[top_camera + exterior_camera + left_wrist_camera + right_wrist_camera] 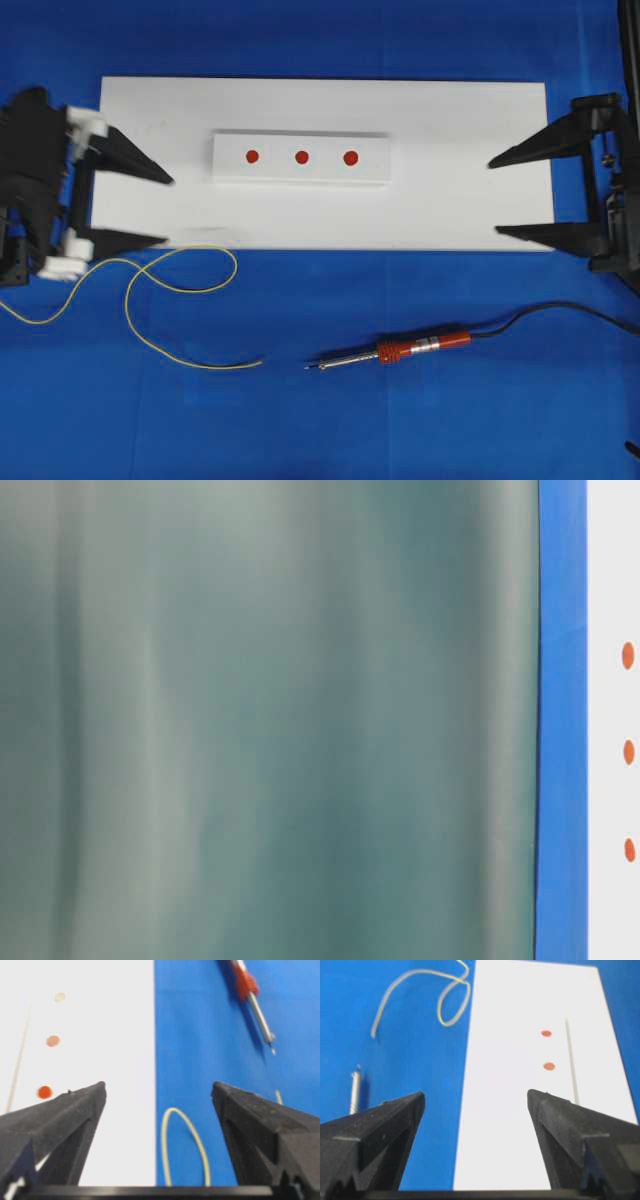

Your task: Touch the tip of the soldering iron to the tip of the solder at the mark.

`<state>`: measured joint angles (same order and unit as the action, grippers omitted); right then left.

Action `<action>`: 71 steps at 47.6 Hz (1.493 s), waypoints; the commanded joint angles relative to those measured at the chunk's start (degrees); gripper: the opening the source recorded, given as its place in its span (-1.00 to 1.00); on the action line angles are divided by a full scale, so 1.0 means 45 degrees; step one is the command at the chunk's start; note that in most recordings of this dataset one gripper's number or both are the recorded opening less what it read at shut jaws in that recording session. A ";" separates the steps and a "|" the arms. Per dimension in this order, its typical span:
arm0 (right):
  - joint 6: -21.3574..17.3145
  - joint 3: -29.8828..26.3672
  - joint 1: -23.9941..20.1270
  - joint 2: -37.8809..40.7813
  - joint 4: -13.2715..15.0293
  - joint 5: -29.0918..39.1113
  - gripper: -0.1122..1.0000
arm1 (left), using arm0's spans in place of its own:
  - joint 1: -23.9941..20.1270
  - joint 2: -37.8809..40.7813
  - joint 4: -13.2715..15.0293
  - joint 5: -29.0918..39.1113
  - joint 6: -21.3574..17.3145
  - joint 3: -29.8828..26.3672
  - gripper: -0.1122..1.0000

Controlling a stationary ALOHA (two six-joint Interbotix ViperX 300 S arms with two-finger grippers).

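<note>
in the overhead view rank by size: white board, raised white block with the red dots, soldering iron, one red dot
1. Flat white board
2. Raised white block
3. Red-handled soldering iron with silver shaft, slightly shorter and far slimmer than the block
4. Middle red dot

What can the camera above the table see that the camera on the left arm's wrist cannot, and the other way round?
Only the overhead view shows the right gripper, the soldering iron whole with its red handle and black cord, and the white board with its raised block.

Only the left wrist view looks out from between the left gripper's open fingers, with the three red marks receding.

Both show the yellow solder, the iron's tip, the marks and the blue cloth.
</note>
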<state>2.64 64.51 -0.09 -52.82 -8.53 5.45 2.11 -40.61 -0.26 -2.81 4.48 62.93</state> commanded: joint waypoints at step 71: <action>-0.0215 0.2617 -0.0293 0.0137 -0.0527 -0.2324 0.56 | -0.0430 -0.5332 -0.0020 -0.0527 0.0020 0.3965 0.65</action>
<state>1.58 76.99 -1.32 -52.73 -10.90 -4.75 0.35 -65.04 -0.26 -4.92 4.57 81.30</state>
